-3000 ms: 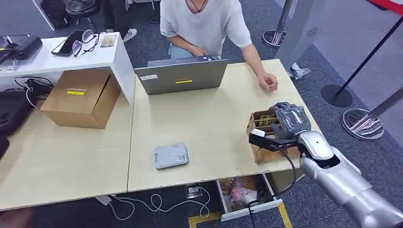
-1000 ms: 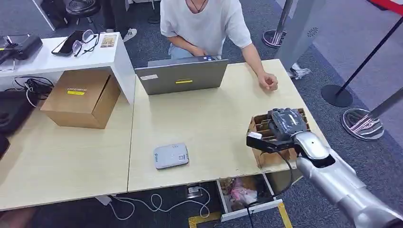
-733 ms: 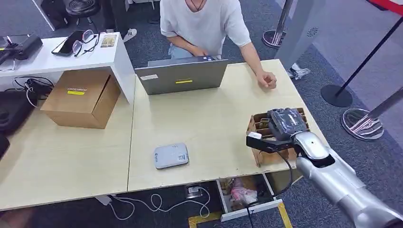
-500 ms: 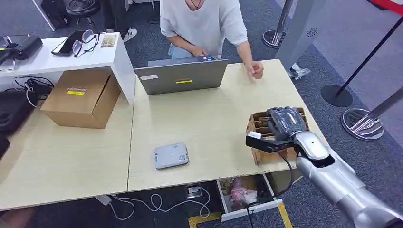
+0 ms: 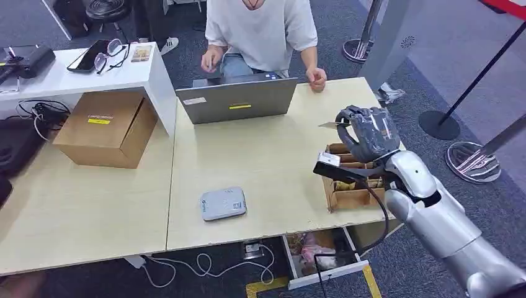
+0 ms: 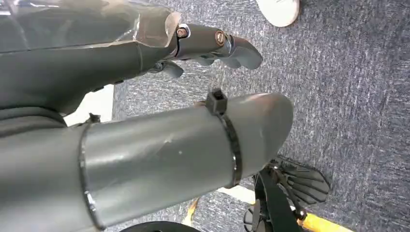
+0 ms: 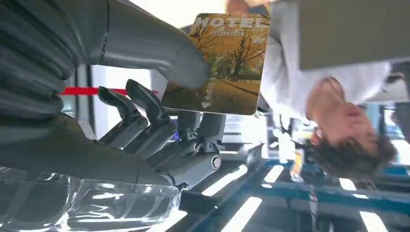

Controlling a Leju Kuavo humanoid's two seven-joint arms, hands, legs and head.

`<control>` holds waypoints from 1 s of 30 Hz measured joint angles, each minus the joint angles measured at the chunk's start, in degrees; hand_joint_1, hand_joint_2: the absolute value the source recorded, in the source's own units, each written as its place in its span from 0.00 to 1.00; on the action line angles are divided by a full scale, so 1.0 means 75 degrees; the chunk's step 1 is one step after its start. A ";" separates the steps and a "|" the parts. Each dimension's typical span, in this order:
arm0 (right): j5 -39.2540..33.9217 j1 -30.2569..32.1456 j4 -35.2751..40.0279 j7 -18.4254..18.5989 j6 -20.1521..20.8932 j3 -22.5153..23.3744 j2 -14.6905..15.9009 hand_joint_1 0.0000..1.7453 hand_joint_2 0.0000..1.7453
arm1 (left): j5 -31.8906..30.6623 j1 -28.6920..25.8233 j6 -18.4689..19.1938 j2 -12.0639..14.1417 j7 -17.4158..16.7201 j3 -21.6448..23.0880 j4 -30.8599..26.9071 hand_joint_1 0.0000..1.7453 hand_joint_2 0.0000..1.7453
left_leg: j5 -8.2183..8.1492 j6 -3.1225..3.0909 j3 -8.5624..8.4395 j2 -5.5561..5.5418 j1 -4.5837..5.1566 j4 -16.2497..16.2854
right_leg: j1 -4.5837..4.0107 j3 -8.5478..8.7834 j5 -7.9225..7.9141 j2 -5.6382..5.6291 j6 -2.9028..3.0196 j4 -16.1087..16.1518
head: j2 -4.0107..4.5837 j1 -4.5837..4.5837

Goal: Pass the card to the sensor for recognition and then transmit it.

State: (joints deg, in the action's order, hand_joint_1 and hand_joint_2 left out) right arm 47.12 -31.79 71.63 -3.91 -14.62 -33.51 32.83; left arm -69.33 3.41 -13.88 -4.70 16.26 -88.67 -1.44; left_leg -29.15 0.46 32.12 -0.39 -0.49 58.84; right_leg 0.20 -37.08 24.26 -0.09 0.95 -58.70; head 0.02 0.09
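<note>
My right hand (image 5: 369, 133) is raised above the small cardboard card box (image 5: 345, 194) at the table's right edge. It pinches a card (image 5: 329, 125) between thumb and fingers. In the right wrist view the card (image 7: 222, 63) shows an autumn tree picture with the word HOTEL, and the thumb (image 7: 159, 48) presses on its face. The grey-white sensor pad (image 5: 222, 203) lies flat near the table's front edge, well to the left of that hand. My left hand (image 6: 96, 58) hangs over grey carpet and holds nothing.
A person (image 5: 260, 31) sits behind an open laptop (image 5: 239, 99) at the far side, one fist (image 5: 316, 79) on the table. A brown carton (image 5: 105, 127) and a white shelf (image 5: 80, 71) stand at the left. A drawer (image 5: 316, 254) hangs open below the table front.
My right hand has lifted out of the card box with a card pinched in it. The person's hand has moved toward the laptop.
</note>
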 joint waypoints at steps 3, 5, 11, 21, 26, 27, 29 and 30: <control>-0.0184 -0.0028 0.0216 -0.0131 -0.0067 -0.0003 -0.0126 1.00 1.00 | -0.0061 0.0003 0.0000 0.0000 0.0000 0.0003 0.0000 0.00 0.00 | 0.0000 0.0000 0.0001 0.0002 0.0000 0.0000 | 0.0000 0.0000 0.0000 -0.0002 0.0000 0.0000 | 0.0000 -0.0003; -0.0256 -0.0098 0.0291 -0.0219 -0.0143 -0.0006 -0.0286 1.00 1.00 | -0.0093 0.0028 0.0000 0.0000 -0.0006 0.0003 0.0000 0.00 0.00 | 0.0000 0.0000 0.0001 0.0004 -0.0001 0.0000 | 0.0000 0.0000 0.0000 -0.0003 0.0000 -0.0001 | 0.0000 -0.0003; -0.0341 -0.0376 0.0297 -0.0385 -0.0379 -0.0050 -0.0927 1.00 1.00 | -0.0216 0.0072 -0.0015 0.0000 -0.0020 0.0003 0.0000 0.00 0.00 | 0.0005 0.0007 -0.0003 0.0002 -0.0003 -0.0001 | -0.0002 -0.0001 0.0000 -0.0003 0.0001 -0.0002 | 0.0000 -0.0003; -0.0070 -0.0755 -0.0035 -0.0594 -0.0926 -0.0143 -0.1861 1.00 1.00 | -0.0469 0.0121 -0.0020 0.0000 -0.0192 0.0003 0.0000 0.00 0.00 | 0.0005 0.0007 0.0001 0.0007 -0.0003 -0.0001 | -0.0001 -0.0001 -0.0001 -0.0007 0.0001 -0.0003 | 0.0000 -0.0003; 0.0260 -0.1548 -0.0894 -0.0670 -0.1151 -0.0454 -0.2753 1.00 1.00 | -0.0667 0.0168 -0.0093 0.0009 -0.0309 0.0003 0.0000 0.00 0.00 | 0.0012 0.0018 -0.0005 0.0014 -0.0007 -0.0002 | -0.0004 -0.0004 -0.0007 -0.0017 0.0010 -0.0007 | 0.0000 -0.0003; 0.0286 -0.1740 -0.1106 -0.0682 -0.1166 -0.0518 -0.2916 1.00 1.00 | -0.0705 0.0179 -0.0117 0.0012 -0.0315 0.0003 0.0000 0.00 0.00 | 0.0013 0.0019 -0.0005 0.0014 -0.0008 -0.0002 | -0.0006 -0.0004 -0.0007 -0.0017 0.0011 -0.0008 | 0.0000 -0.0003; 0.0321 -0.2135 -0.1558 -0.0682 -0.1218 -0.0650 -0.3250 1.00 1.00 | -0.0749 0.0198 -0.0163 0.0009 -0.0341 0.0003 0.0000 0.00 0.00 | 0.0017 0.0023 -0.0006 0.0012 -0.0009 -0.0002 | -0.0007 -0.0003 -0.0007 -0.0017 0.0011 -0.0009 | 0.0000 -0.0003; 0.0373 -0.2318 -0.1829 -0.0676 -0.1262 -0.0717 -0.3444 1.00 1.00 | -0.0790 0.0204 -0.0183 0.0009 -0.0370 0.0003 0.0000 0.00 0.00 | 0.0017 0.0024 -0.0006 0.0013 -0.0009 -0.0002 | -0.0007 -0.0004 -0.0008 -0.0018 0.0012 -0.0010 | 0.0000 -0.0003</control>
State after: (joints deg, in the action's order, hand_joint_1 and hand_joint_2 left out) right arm 49.92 -49.17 57.91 -8.98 -24.08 -38.88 7.00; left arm -75.25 4.94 -15.26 -4.63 13.49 -88.65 -1.44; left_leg -29.02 0.64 32.08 -0.29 -0.56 58.82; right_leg 0.15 -37.11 24.20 -0.22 1.04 -58.77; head 0.02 0.07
